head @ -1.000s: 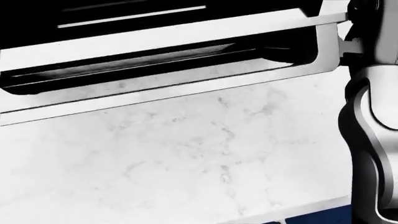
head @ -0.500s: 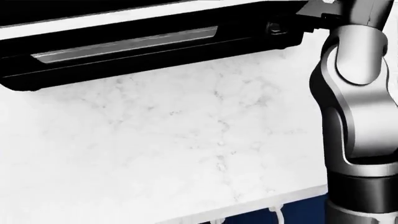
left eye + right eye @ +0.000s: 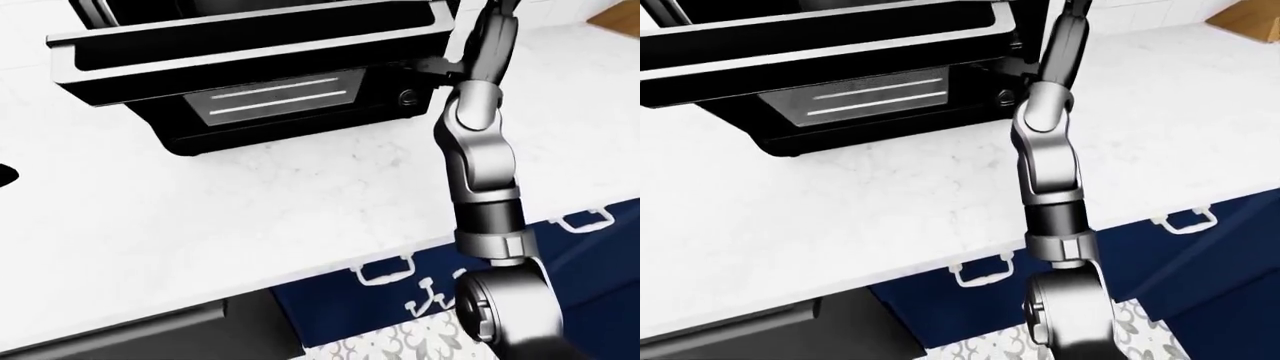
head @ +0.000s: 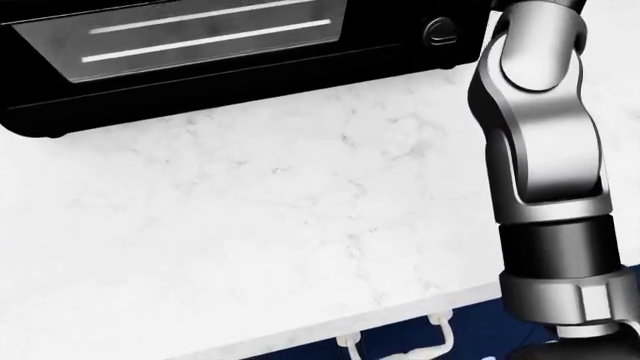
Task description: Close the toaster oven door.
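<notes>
Right hand [image 3: 492, 34] reached up at the right end of the black, glass-fronted toaster oven door [image 3: 250, 45]; finger state could not be told. Door stood partly open, tilted out from the black toaster oven [image 3: 280, 105] on the white marble counter [image 3: 250, 202].

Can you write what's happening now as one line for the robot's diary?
black toaster oven | door partly open | right arm reaching to door's right end | robot hand hidden | white marble counter
</notes>
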